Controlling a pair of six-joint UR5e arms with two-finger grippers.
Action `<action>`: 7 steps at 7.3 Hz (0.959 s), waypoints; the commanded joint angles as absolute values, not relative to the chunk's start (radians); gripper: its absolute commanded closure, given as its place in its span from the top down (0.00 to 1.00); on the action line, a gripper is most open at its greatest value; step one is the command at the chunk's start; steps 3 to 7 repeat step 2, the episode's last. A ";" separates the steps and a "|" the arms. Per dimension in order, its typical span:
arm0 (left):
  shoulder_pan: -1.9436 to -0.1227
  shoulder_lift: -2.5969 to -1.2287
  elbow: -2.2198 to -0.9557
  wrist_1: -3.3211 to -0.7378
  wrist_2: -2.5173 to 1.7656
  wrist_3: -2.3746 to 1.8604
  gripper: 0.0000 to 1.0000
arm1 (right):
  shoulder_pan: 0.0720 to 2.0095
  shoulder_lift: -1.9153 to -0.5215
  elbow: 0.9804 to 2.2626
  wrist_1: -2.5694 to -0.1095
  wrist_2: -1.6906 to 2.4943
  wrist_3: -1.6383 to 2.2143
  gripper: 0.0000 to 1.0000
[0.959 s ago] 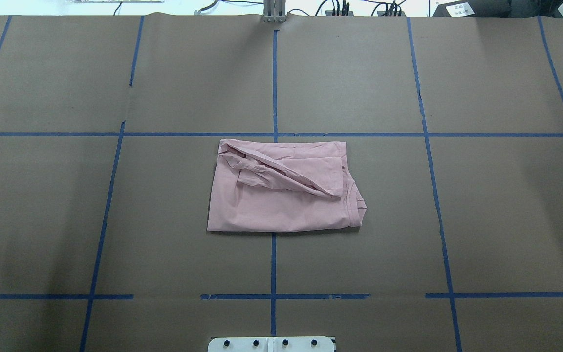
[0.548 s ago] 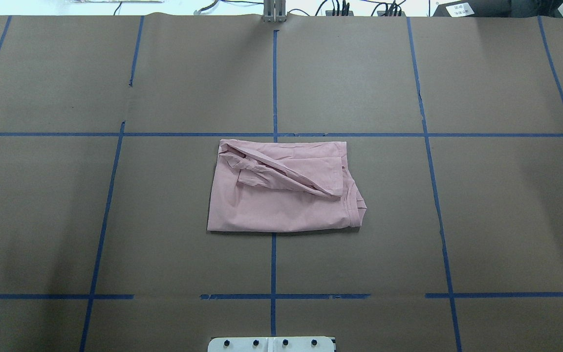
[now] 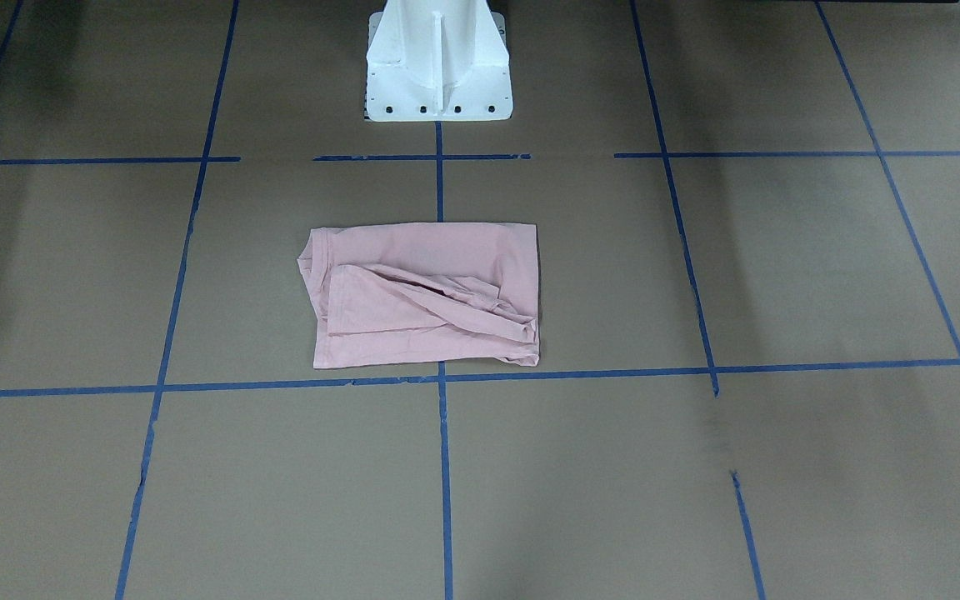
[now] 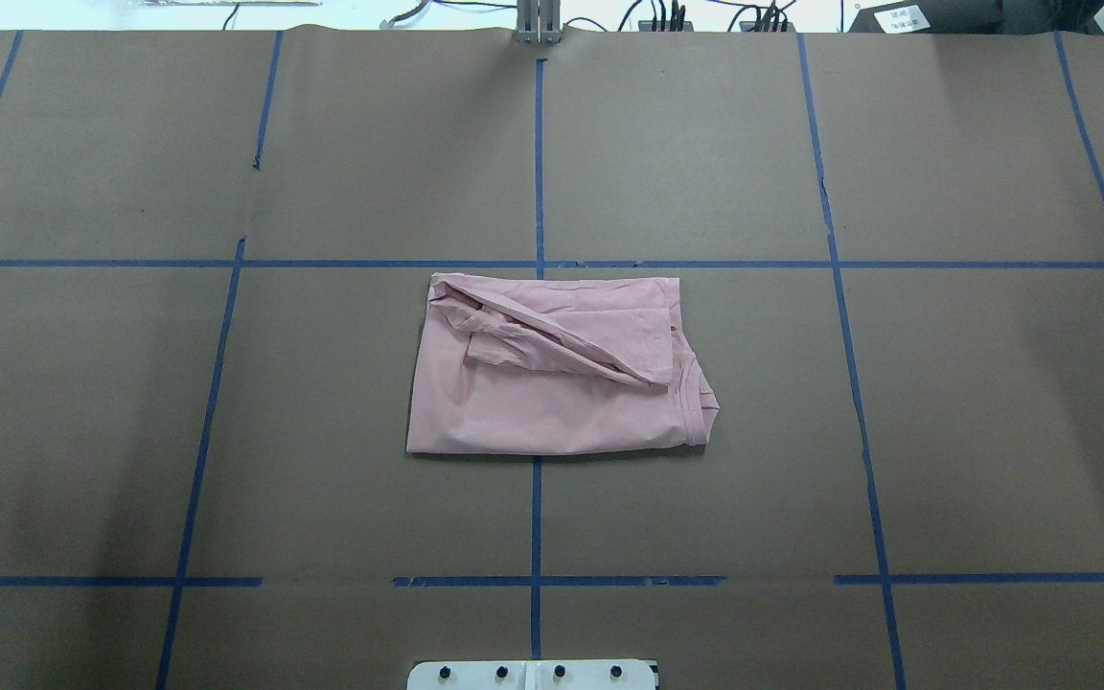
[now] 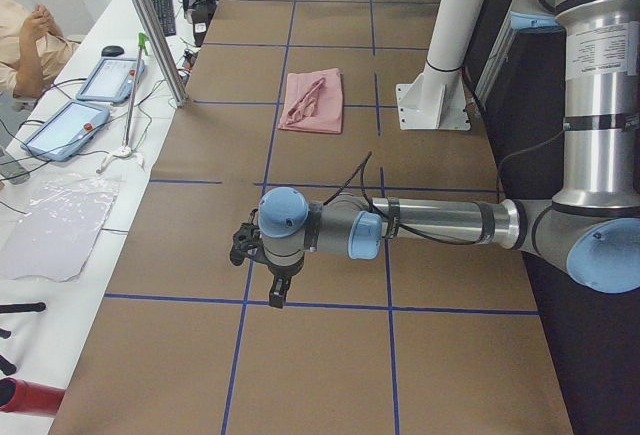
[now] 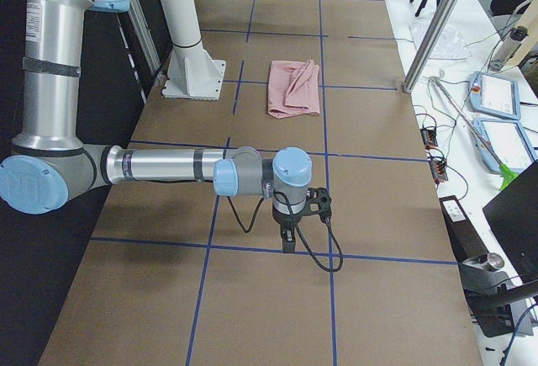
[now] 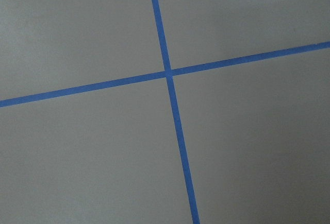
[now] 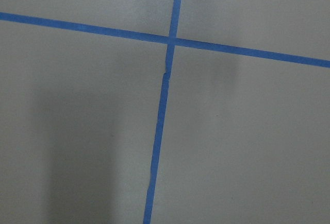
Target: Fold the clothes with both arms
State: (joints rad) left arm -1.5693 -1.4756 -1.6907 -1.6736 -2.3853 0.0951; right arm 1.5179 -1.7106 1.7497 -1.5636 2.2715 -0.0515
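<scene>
the pink t-shirt (image 4: 533, 412) lay folded in a rough rectangle mid-table (image 4: 993, 431), on the centre line out from my white pedestal (image 3: 438, 75). my left gripper (image 5: 277, 293) and right gripper (image 6: 288, 242) hung over blue tape (image 7: 168, 73) crossings, well apart from it; i could not tell whether either was parted or closed.

Light falls soft and even from above on my brown paper-covered tabletop (image 4: 993, 431), with no glare. Broad, faint grey shadow bands lie across it at both sides in the overhead and front views. The folded pale pink T-shirt (image 4: 514, 412) throws only a thin dark line along its near edge. Past the far edge the background is blown out white. My wrist views are dimmer, greyish and slightly soft, though the blue tape lines (image 7: 170, 74) read clearly.
</scene>
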 commanded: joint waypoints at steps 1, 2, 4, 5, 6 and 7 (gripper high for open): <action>-1.569 -1.476 -1.692 -1.674 -2.385 0.097 1.00 | 1.519 -1.715 1.750 -1.563 2.270 -0.057 1.00; -1.569 -1.476 -1.692 -1.674 -2.385 0.095 1.00 | 1.517 -1.713 1.750 -1.563 2.270 -0.057 1.00; -1.569 -1.476 -1.692 -1.674 -2.385 0.095 1.00 | 1.517 -1.713 1.750 -1.563 2.270 -0.057 1.00; -1.569 -1.476 -1.692 -1.674 -2.385 0.095 1.00 | 1.517 -1.713 1.750 -1.563 2.270 -0.057 1.00; -1.569 -1.476 -1.692 -1.674 -2.385 0.095 1.00 | 1.517 -1.713 1.750 -1.563 2.270 -0.057 1.00; -1.569 -1.476 -1.692 -1.674 -2.385 0.095 1.00 | 1.517 -1.713 1.750 -1.563 2.270 -0.057 1.00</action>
